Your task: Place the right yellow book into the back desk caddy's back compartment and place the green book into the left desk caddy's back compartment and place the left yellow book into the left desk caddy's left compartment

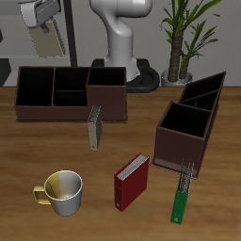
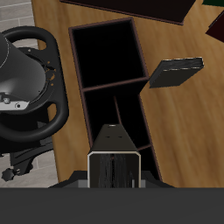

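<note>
My gripper [image 1: 42,26] hangs high above the back desk caddy [image 1: 71,113], shut on the right yellow book [image 1: 44,43]. In the wrist view that book [image 2: 114,164] hangs edge-on over the caddy's open dark compartments [image 2: 112,109]. The left yellow book [image 1: 94,128] stands upright on the table a little in front of the back desk caddy, and shows in the wrist view [image 2: 178,72] beside the caddy. The green book [image 1: 180,201] lies near the table's front edge, just in front of the left desk caddy [image 1: 184,141].
A red book [image 1: 131,181] lies between the mug and the green book. A white and yellow mug [image 1: 62,191] stands near the front edge. The robot base [image 1: 122,42] and a potted plant [image 1: 184,38] stand behind the caddies.
</note>
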Motion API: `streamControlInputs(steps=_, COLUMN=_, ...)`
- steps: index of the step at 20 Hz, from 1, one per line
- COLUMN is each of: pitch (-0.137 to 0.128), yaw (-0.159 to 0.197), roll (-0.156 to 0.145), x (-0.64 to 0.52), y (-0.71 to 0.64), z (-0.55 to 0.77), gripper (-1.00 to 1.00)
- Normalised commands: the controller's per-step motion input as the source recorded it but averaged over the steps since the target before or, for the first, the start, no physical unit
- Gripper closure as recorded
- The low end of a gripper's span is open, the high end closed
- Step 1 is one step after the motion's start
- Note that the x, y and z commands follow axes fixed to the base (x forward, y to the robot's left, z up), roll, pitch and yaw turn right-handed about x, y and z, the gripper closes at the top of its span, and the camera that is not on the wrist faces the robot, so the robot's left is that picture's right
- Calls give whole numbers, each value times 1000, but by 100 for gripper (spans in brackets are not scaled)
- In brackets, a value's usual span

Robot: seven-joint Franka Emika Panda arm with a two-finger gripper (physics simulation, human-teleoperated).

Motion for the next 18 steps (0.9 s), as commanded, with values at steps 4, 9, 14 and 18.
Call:
streamControlInputs(steps=4, pitch=8, yaw=109, roll=53, x=85, y=-90, z=-39, gripper=100)
streamControlInputs(steps=9, pitch=26, yaw=130, roll=36, x=7, y=122, z=-193, gripper=100)
streamControlInputs(steps=14, pitch=89, yaw=33, roll=-5, x=38, y=72, z=-184, gripper=100)
streamControlInputs(steps=18, pitch=0, yaw=122, roll=13, x=28, y=-39, z=-86, gripper=100)
